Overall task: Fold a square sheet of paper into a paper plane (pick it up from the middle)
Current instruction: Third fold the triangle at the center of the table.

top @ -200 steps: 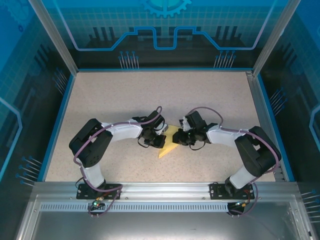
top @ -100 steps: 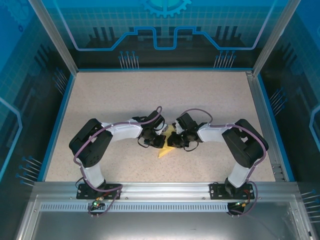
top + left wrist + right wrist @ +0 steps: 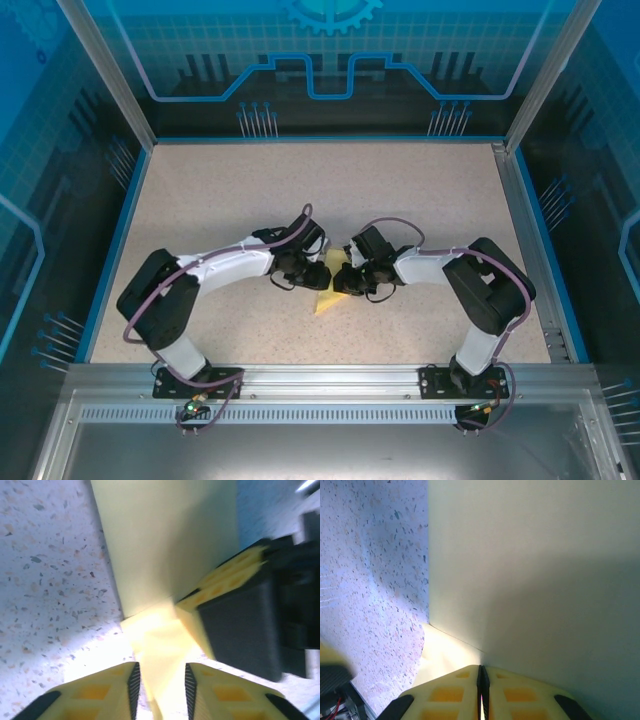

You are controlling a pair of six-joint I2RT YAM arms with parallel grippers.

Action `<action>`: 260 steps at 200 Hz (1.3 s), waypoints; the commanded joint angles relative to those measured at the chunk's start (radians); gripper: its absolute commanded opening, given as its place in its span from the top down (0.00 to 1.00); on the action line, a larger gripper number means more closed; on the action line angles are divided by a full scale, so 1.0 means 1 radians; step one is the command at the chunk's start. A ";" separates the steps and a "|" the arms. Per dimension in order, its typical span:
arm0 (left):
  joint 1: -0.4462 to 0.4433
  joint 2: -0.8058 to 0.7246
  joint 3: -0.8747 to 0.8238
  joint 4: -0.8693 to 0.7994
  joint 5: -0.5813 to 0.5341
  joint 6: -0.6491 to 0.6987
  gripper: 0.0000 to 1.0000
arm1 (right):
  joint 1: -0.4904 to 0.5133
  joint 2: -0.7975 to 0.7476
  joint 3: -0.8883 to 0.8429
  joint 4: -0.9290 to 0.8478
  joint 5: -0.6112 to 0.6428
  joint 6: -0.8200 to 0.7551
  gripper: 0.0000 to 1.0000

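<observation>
Speckled tabletop [image 3: 200, 200] inside a blue-walled enclosure. We see the pale-yellow paper [image 3: 323, 298], partly folded, near the middle of the tabletop, directly between the two end effectors, which meet almost tip to tip over it. We find the left end effector [image 3: 160, 675] with its fingers [image 3: 131, 682] spread a little; a strip of the paper runs through the gap, unclamped. We find the right end effector [image 3: 481, 672] pressed together, pinching an edge of the paper, whose flap rises steeply before its wrist camera.
</observation>
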State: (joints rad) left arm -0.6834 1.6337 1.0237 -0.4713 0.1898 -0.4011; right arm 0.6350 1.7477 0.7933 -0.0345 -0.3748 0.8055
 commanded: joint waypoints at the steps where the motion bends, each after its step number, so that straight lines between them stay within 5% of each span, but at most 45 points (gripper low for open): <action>1: 0.006 -0.080 -0.053 0.042 0.114 -0.118 0.74 | 0.009 0.035 -0.040 -0.038 0.075 0.018 0.88; 59: 0.006 -0.076 -0.176 0.235 0.311 -0.265 0.80 | 0.009 0.035 -0.040 -0.047 0.082 0.017 0.88; 260: 0.008 0.120 -0.175 0.158 0.206 -0.194 0.84 | 0.007 0.012 -0.056 -0.062 0.114 0.026 0.86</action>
State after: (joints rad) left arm -0.6830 1.7283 0.8589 -0.2565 0.4339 -0.6262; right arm 0.6365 1.7351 0.7666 0.0082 -0.3664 0.8383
